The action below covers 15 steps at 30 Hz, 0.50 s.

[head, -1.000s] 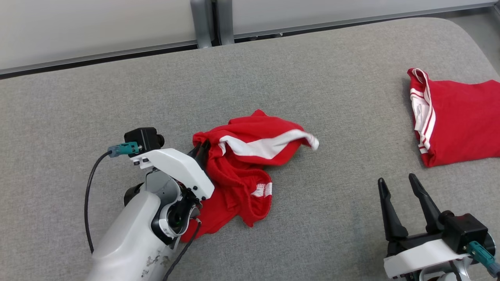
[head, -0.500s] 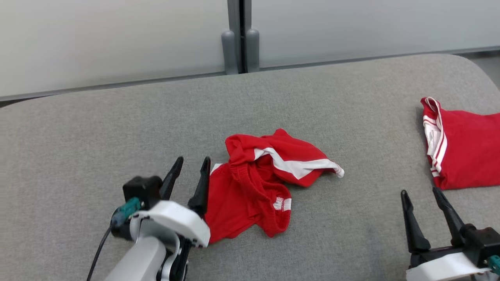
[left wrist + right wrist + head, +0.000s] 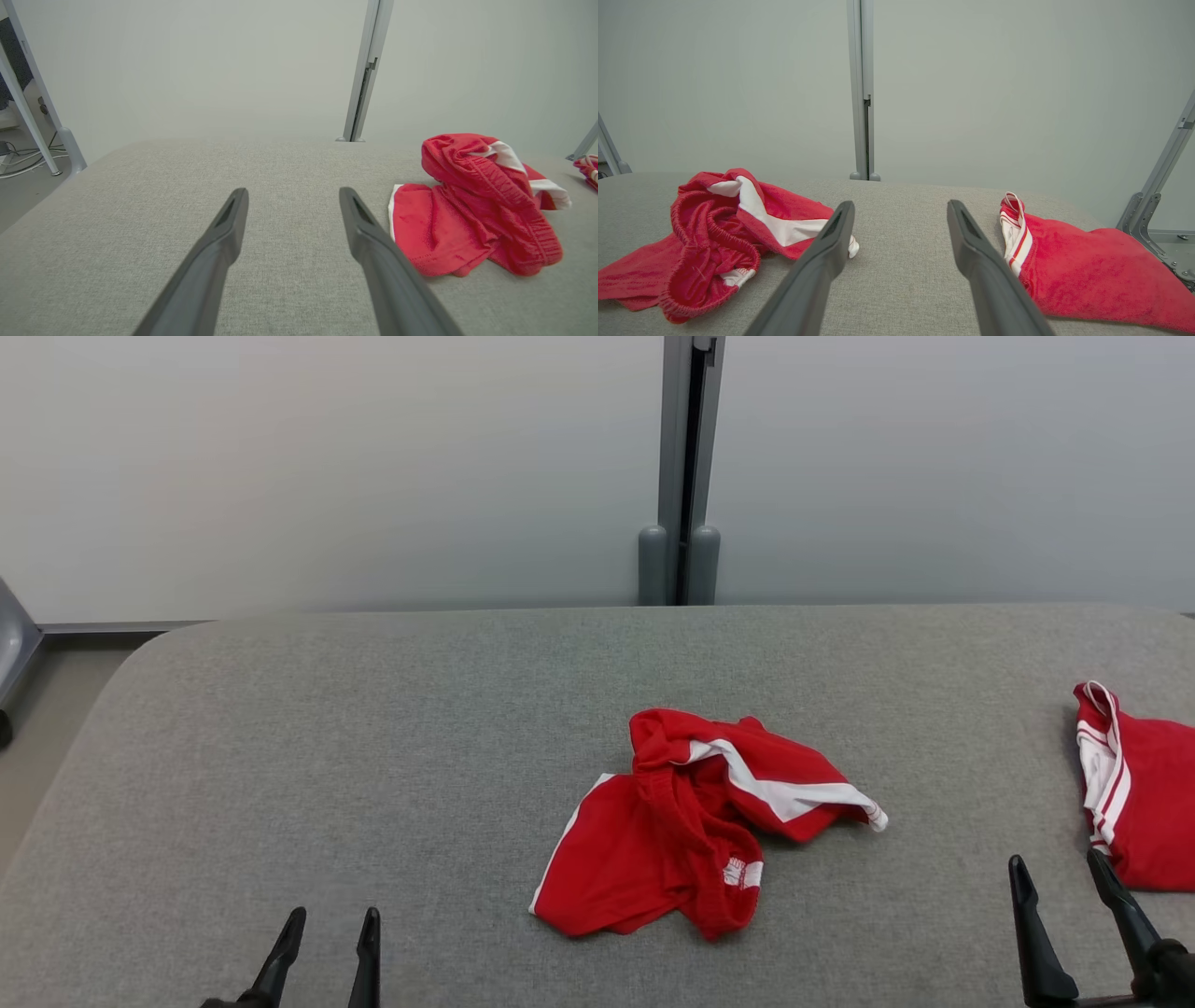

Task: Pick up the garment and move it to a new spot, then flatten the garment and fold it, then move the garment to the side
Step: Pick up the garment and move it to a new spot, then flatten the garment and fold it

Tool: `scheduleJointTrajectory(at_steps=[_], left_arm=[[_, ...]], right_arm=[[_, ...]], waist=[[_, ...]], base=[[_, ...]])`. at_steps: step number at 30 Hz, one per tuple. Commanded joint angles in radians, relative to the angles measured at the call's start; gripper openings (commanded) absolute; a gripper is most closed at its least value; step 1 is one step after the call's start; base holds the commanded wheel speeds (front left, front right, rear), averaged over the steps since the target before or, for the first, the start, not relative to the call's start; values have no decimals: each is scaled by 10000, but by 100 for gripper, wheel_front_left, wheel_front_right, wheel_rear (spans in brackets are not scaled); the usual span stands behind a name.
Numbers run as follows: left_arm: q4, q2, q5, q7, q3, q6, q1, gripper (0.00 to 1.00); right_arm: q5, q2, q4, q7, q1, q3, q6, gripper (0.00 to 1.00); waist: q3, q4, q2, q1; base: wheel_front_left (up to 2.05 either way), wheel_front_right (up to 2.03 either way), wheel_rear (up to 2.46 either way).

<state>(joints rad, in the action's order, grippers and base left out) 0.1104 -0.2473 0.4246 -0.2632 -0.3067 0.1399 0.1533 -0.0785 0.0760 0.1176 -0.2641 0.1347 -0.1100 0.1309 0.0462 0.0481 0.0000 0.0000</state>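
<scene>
Left gripper (image 3: 333,929) jaws spread wide, holding nothing; right gripper (image 3: 1055,873) the same. Both sit low at near edge of grey padded table (image 3: 355,737). Crumpled red garment (image 3: 672,831) lies mid-table between them, apart from both. Folded red cloth (image 3: 1144,793) just beside right gripper, at table's right. Grey post (image 3: 680,476) behind.

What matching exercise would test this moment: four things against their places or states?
Things:
1 crumpled red garment
2 second red garment
3 left gripper
4 grey post

Places or states:
A at the right edge of the table
B open, lower left of the head view
C bunched mid-table
D upright behind the table

Pairs: 1-C, 2-A, 3-B, 4-D
</scene>
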Motion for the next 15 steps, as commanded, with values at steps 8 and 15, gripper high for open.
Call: scheduleJointTrajectory(at_steps=[8,15], left_arm=[[-135,344,-1047,-15,1251,-949,778,100],[-272,842,-1781,-15,1377,-1543,319,100]], right_arm=[[91,-116,192,-1,326,-143,-2,100],[49,-176,172,-1,119,-35,-2,100]], waist=[[244,236,0,0],[106,61,0,0]], base=[[0,0,0],[0,0,0]])
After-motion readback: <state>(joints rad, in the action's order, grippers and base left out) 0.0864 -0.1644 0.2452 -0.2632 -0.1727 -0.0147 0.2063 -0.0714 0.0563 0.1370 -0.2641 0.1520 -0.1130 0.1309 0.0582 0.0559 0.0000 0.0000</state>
